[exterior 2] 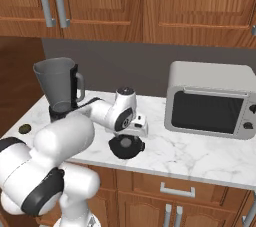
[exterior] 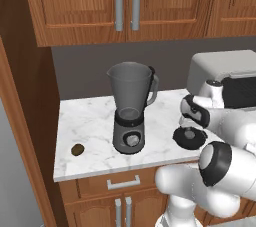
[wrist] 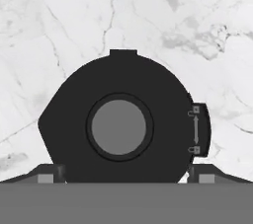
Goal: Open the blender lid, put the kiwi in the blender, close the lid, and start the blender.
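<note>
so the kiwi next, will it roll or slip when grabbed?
Probably rolls: the kiwi is a small rounded oval lying loose on the flat marble counter. It looks matte and fuzzy, so likely not slippery. Likely light, far smaller than the blender.

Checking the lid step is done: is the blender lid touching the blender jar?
Apart. The left base view shows the blender lid lying on the marble counter, with bare counter between it and the blender, whose jar stands uncapped.

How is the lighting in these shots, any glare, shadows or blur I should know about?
Left base view: flat, even light, with no visible shadows under the blender and kiwi, no glare. Right base view: equally even, slightly soft; the toaster oven door reads dark without reflections. Hand view: the blender lid is sharp, a dark shape with a grey round centre and lock markings on bright marble.
</note>
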### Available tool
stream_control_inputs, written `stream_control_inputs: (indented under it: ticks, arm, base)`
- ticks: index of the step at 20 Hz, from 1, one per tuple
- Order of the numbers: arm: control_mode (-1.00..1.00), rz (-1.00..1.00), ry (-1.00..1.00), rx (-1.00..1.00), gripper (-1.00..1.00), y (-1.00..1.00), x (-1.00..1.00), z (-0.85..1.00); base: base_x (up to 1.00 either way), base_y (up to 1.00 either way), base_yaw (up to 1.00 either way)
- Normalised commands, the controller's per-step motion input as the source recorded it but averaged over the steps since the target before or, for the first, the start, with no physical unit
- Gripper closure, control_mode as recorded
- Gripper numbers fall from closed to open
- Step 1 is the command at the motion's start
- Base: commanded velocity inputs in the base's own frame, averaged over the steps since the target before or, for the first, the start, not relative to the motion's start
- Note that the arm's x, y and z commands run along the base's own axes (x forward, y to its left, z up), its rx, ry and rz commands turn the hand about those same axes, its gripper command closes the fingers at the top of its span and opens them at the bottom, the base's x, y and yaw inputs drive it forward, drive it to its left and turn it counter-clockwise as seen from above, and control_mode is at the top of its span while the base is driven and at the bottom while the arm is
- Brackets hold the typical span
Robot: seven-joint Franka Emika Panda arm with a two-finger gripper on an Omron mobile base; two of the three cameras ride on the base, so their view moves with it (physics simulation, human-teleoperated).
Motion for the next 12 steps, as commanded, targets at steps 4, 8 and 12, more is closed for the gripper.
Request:
stream_control_inputs:
  ticks: [4,8,12]
  arm:
    - [-1.0,0.0,-0.07,0.0,-1.0,0.34,-0.56,0.64]
    - [-1.0,0.0,-0.08,-0.01,-1.0,0.89,-0.6,0.68]
    - [-1.0,0.0,-0.02,-0.05,-1.0,0.98,-0.49,0.62]
  base:
    - [0.0,0.0,0.0]
    - [0.0,0.0,0.0]
    - [0.0,0.0,0.0]
